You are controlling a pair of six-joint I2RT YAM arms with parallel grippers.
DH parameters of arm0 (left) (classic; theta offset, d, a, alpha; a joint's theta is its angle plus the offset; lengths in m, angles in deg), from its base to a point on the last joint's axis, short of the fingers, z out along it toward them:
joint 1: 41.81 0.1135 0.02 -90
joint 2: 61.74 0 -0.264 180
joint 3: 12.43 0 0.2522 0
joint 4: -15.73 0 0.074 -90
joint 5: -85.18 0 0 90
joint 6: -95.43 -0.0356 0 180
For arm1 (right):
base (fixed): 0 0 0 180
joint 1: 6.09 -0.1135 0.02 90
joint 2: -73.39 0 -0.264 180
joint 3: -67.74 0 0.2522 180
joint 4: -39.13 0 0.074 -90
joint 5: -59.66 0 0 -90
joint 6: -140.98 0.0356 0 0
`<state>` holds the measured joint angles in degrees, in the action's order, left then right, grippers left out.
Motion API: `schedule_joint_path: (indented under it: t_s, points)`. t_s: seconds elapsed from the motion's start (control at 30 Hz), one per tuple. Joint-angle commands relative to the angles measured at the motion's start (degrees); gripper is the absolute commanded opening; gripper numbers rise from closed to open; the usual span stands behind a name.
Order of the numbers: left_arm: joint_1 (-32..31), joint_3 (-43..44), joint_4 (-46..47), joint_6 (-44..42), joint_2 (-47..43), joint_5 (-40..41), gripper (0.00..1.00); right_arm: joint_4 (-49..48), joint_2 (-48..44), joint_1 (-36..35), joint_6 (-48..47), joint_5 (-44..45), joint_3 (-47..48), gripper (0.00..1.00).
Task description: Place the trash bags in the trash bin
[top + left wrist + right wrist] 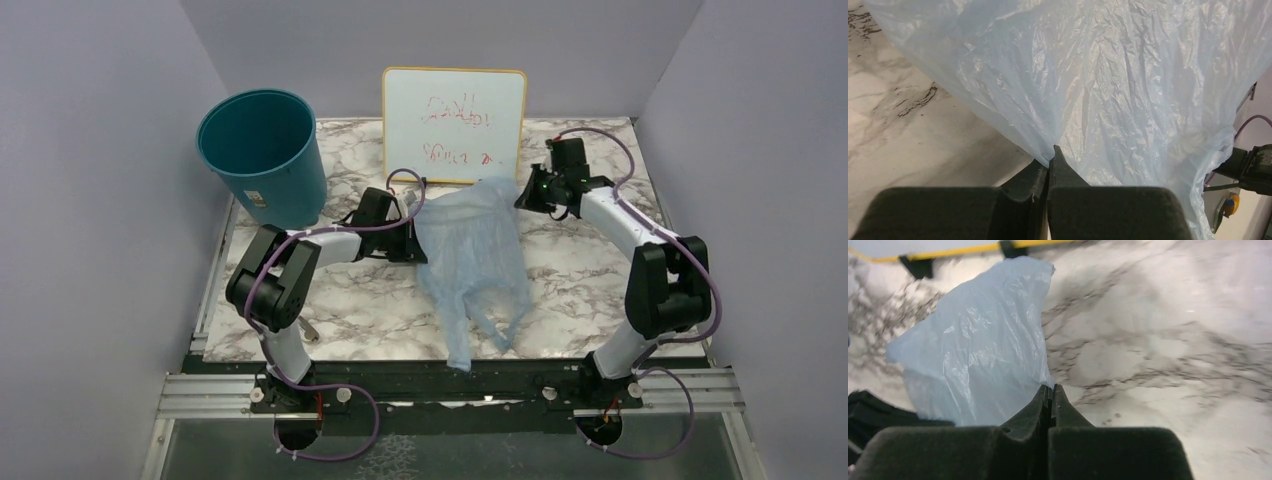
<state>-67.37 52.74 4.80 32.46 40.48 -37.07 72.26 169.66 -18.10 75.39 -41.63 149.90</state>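
The trash bag point(470, 240) is thin, crinkly, light-blue plastic, stretched across the middle of the marble table between my two arms, with its handles trailing toward the near edge. My left gripper point(415, 225) is shut on the bag's left edge; in the left wrist view the film point(1108, 75) fans out from the closed tips point(1050, 157). My right gripper point(520, 193) is shut at the bag's upper right corner, and the bag point(978, 350) meets its closed tips point(1050, 390). The teal trash bin point(262, 155) stands upright at the back left, beyond the left arm.
A whiteboard point(453, 125) with red scribbles leans against the back wall behind the bag; its yellow frame point(948, 251) shows in the right wrist view. Grey walls close in three sides. Bare marble table point(580, 270) lies right of the bag.
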Motion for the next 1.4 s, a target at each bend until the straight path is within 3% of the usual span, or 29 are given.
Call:
schedule_joint_path:
  t_s: [0.0,0.23,0.27,0.33,0.37,0.5,0.63,0.7,0.8,0.97,1.13,1.23,1.37]
  points:
    - [0.49,1.25,-1.69,-2.2,-1.87,1.77,0.0,4.45,-3.68,1.88,-2.07,9.45,0.55,0.01]
    - [1.03,3.38,-3.36,-3.12,-1.92,1.53,0.0,10.82,-3.25,2.28,-3.64,17.33,2.53,0.06]
    - [1.06,3.73,-4.04,-3.12,-1.93,1.24,0.0,11.69,-3.11,2.33,-3.97,17.39,3.24,0.13]
    - [1.03,4.47,-4.59,-3.33,-1.85,0.66,0.03,13.73,-3.13,2.34,-4.31,16.84,4.91,0.43]
    - [1.06,4.7,-4.74,-3.31,-1.89,0.73,0.05,14.39,-3.5,2.34,-4.73,15.82,5.51,0.49]
    - [1.29,5.8,-5.67,-3.39,-1.94,1.41,0.07,14.14,-8.61,2.34,-7.34,14.36,5.29,0.6]
    - [1.39,6.71,-6.78,-3.84,-2.41,2.5,0.25,11.35,-15.37,2.34,-8.68,14.27,2.34,0.8]
    - [1.39,6.32,-6.47,-3.65,-3.11,2.92,0.42,10.52,-17.46,2.32,-8.03,9.35,1.33,0.82]
    - [1.44,4.99,-5.54,-3.09,-4.81,4.47,0.55,6.17,-20.12,2.34,-8.72,-1.31,-1.9,0.83]
    - [1.64,2.53,-4.04,-1.34,-7.82,6.53,0.75,-1.79,-26.39,2.34,-6.09,-1.77,-9.82,0.85]
    - [1.79,0.73,-3.08,0.87,-11.24,9.21,0.95,-5.34,-31.16,2.34,-9.4,-5.2,-13.67,0.86]
    - [1.83,0.52,-3.13,1.69,-12.6,10.99,0.99,-6.53,-31.98,2.34,-10.61,-10.52,-13.97,0.86]
    - [1.83,-1.8,-3.09,3.54,-16.21,12.61,0.99,-13.09,-31.9,2.21,-7.33,-22.3,-16.03,0.74]
